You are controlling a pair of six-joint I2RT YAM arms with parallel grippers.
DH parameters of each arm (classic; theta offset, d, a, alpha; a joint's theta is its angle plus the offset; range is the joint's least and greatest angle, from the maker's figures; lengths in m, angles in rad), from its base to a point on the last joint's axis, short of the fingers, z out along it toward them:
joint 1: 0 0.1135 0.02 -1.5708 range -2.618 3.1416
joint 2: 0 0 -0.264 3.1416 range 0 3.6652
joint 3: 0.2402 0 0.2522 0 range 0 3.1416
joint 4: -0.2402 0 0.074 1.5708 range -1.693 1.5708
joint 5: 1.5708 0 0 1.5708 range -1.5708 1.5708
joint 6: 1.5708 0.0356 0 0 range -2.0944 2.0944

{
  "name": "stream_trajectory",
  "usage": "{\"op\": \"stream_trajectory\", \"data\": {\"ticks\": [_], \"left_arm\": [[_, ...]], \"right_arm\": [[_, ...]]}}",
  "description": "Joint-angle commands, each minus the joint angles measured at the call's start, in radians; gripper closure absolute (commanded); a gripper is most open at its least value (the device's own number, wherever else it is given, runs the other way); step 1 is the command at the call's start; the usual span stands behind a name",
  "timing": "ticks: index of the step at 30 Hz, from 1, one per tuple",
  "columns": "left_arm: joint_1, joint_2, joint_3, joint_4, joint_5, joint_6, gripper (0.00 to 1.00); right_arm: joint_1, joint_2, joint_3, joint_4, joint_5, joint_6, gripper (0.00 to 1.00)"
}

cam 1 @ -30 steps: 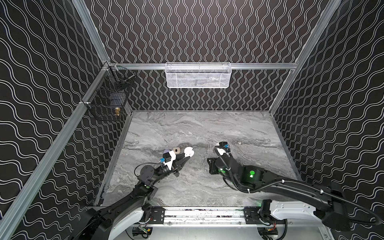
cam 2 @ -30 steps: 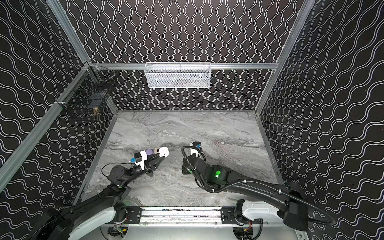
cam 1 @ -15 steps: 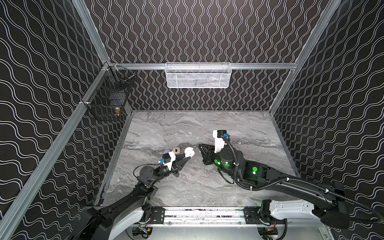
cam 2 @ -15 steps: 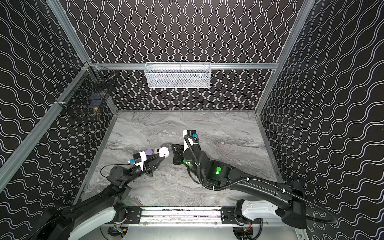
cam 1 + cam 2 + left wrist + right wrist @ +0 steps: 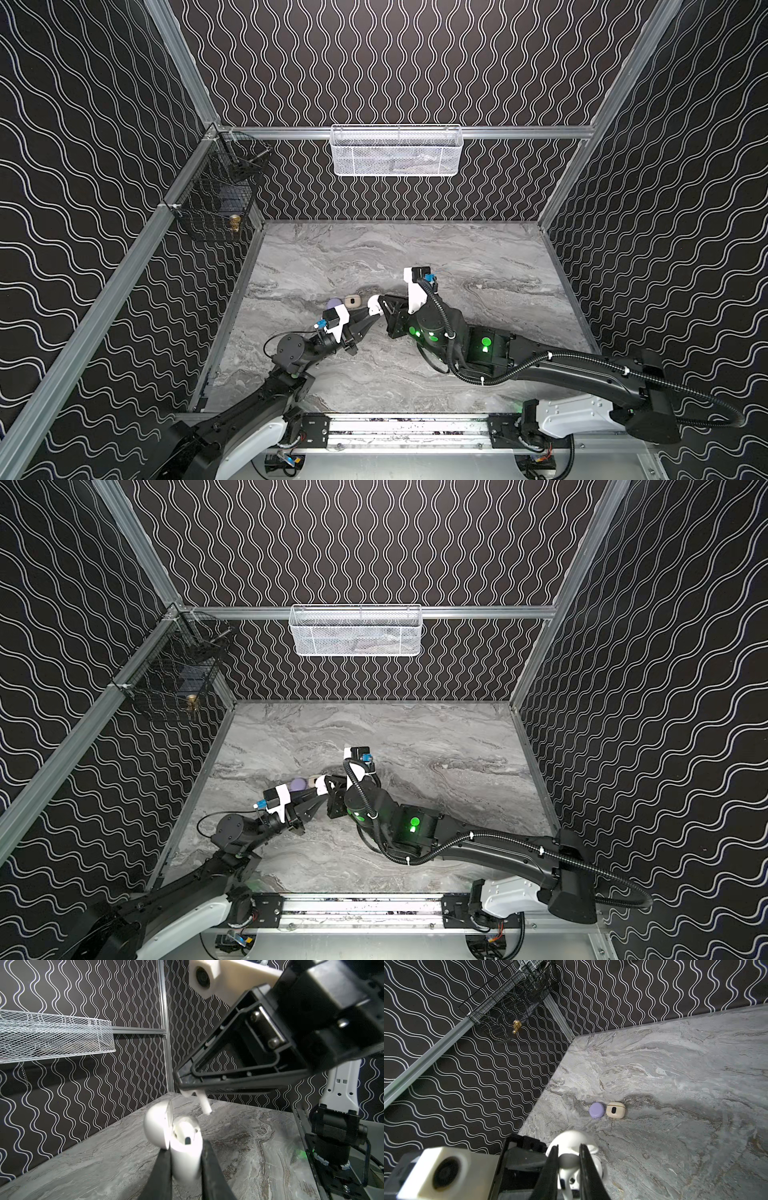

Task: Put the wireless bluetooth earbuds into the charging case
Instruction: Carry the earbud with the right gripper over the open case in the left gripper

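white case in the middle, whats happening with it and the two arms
The left gripper holds the white charging case upright with its lid flipped open. The right gripper has a white earbud pinched in its jaws, stem pointing down close above the open case, not yet seated. A closed lavender case and a closed cream case sit side by side on the marble table.

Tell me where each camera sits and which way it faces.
Top views: high at the front, looking down toward the back wall; left arm and right arm show, left pincer and right pincer close together.
Left wrist: behind the left pincer clamping the open white case; faces the right pincer and its earbud.
Right wrist: above the right pincer, shut on the earbud; looks down toward the left wall.
Shared: both wrist views show the white case.
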Motion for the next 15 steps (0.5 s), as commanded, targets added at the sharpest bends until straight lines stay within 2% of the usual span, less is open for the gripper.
{"op": "stream_trajectory", "data": {"ticks": [1, 15], "left_arm": [[-0.001, -0.002, 0.000, 0.013, 0.000, 0.007, 1.00], [-0.005, -0.005, 0.002, 0.012, -0.002, 0.005, 1.00]], "right_arm": [[0.001, 0.011, -0.003, 0.050, 0.045, -0.004, 0.92], [0.003, 0.037, -0.023, 0.108, 0.075, -0.029, 0.92]]}}
